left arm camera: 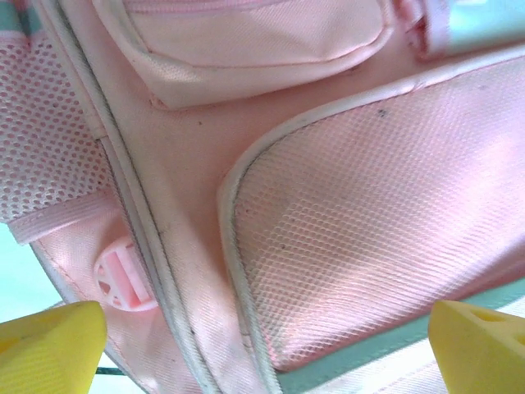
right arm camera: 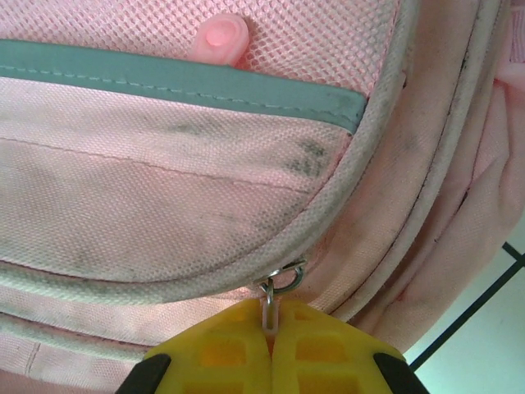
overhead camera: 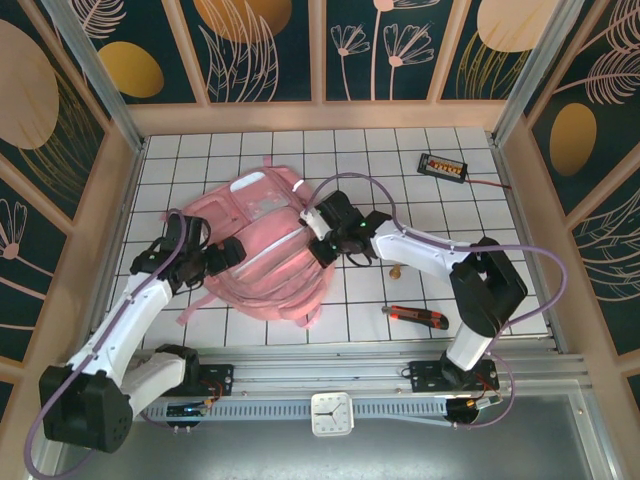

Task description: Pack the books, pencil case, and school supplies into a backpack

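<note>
Up close, your right wrist view reveals the right fingers [right arm camera: 269,324] pinched shut on the zipper pull [right arm camera: 277,289] of the backpack [right arm camera: 205,189]. From above, both arms stretch over it on the counter [overhead camera: 400,150], and the left fingers [overhead camera: 228,256] gape wide, empty.

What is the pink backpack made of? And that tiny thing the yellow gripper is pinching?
The backpack looks like matte woven pink fabric: the weave shows up close, and one pocket is holey mesh. The zipper pull pinched in the right gripper looks like thin silvery metal, since it shines. The gripper's fingers look like yellow plastic, probably hard, but that is a guess.
</note>
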`<state>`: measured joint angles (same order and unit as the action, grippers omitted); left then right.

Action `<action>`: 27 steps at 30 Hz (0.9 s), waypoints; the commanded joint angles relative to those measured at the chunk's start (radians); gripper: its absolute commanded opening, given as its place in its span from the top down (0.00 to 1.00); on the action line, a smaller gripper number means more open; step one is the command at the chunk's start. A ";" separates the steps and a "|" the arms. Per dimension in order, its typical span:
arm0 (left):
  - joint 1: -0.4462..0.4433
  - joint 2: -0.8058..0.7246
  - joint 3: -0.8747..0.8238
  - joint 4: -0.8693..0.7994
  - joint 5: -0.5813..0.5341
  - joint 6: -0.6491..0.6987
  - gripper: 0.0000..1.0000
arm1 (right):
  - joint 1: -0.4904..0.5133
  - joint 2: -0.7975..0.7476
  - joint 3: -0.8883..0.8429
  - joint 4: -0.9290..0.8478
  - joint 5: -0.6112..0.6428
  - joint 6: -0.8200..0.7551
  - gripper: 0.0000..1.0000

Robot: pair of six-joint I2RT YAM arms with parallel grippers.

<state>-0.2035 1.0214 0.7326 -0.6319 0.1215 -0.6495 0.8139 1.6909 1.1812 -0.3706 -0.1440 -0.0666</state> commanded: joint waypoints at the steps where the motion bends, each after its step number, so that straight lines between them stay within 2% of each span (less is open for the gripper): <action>1: 0.004 0.046 -0.069 0.032 0.006 -0.060 0.01 | 0.006 -0.025 0.009 0.031 -0.015 0.070 1.00; 4: 0.004 0.156 -0.072 0.197 0.034 -0.088 0.01 | 0.020 -0.041 0.001 0.037 -0.035 0.118 1.00; 7: 0.004 0.315 0.063 0.274 0.038 -0.037 0.01 | 0.053 -0.051 -0.018 0.051 -0.040 0.193 1.00; 11: 0.007 0.573 0.383 0.219 0.063 0.081 0.01 | 0.125 -0.031 -0.015 0.088 -0.040 0.319 1.00; 13: 0.010 0.627 0.489 0.154 0.042 0.115 0.01 | 0.150 -0.006 0.010 0.102 -0.049 0.376 1.00; 16: 0.017 0.566 0.488 0.091 0.004 0.117 0.01 | 0.165 0.029 0.050 0.112 -0.057 0.405 1.00; 20: 0.019 0.379 0.339 0.075 0.019 0.033 0.01 | 0.159 0.076 0.110 0.097 -0.058 0.382 1.00; 23: 0.019 0.251 0.202 0.103 0.075 -0.068 0.01 | 0.153 0.105 0.146 0.084 -0.071 0.366 1.00; 27: 0.016 0.136 -0.007 0.237 0.217 -0.225 0.01 | 0.141 0.137 0.184 0.062 -0.095 0.355 1.00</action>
<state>-0.1860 1.1839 0.8459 -0.4633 0.2188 -0.7284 0.9707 1.8065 1.3140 -0.3111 -0.2169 0.2947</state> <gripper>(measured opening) 0.988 0.058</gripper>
